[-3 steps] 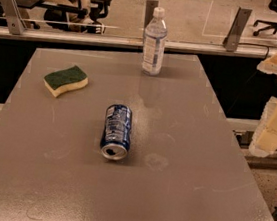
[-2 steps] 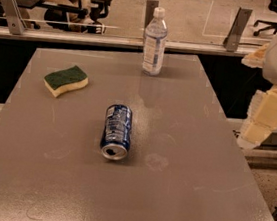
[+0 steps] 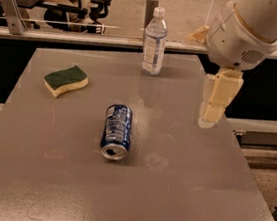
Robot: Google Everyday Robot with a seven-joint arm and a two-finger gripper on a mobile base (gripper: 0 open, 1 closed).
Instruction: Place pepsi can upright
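One claw [image 3: 213,111], cream-coloured and hanging below a bulky white wrist, hovers clear of the surface near the right edge of the grey tabletop [image 3: 194,190]. We see nothing in its grasp, and it is set wide.

From the claw, the small dark blue aluminium pepsi can [image 3: 116,131] lies toward the left of the view and somewhat nearer the camera. It is well apart from the claw, with bare surface between them. The can is on its side near the middle of the tabletop. Its long axis runs almost straight from the far edge toward the near edge, and the silver end with the opening faces the camera. We judge that the coming move turns on this. The claw has to cross leftward and come down over a cylinder lying lengthwise away from us, so a grip across the round body looks more workable than one at the ends. A can on its side may roll sideways if nudged off-centre.

Further out, a clear plastic water bottle [image 3: 155,41] with a white cap stands upright near the far edge. A green-and-yellow sponge [image 3: 65,79] rests at the far left, well apart from the can.

By our count: one claw, one can, one bottle, one sponge.
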